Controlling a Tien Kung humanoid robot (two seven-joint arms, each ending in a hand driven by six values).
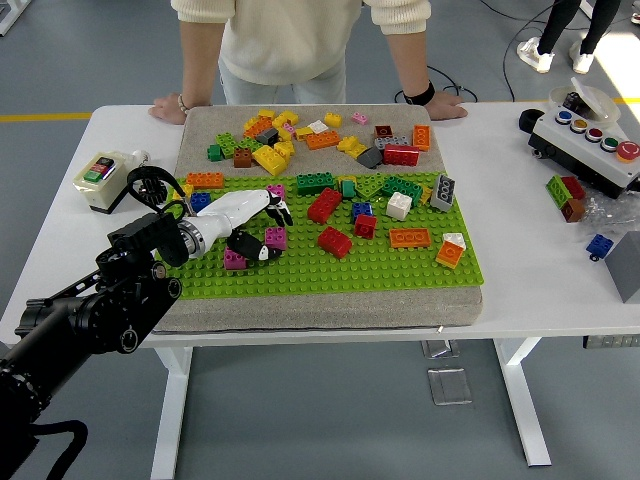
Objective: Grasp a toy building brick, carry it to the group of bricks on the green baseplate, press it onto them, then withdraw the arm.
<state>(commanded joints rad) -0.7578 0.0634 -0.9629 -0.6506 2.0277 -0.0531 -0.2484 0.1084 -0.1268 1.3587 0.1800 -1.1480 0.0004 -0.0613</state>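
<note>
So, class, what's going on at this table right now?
The robot's left hand reaches in over the green baseplate, fingers around the magenta bricks at its left end. Whether it grips one is unclear. More loose bricks lie on the baseplate and the grey mat behind it. A person stands opposite, both hands resting on the table.

A baseplate (pixel 400 268) is lying on the front half of a pad (pixel 320 305). Loose bricks (pixel 300 135) are sitting behind it. A control box (pixel 100 180) is resting left of the pad, a button panel (pixel 590 145) right.
</note>
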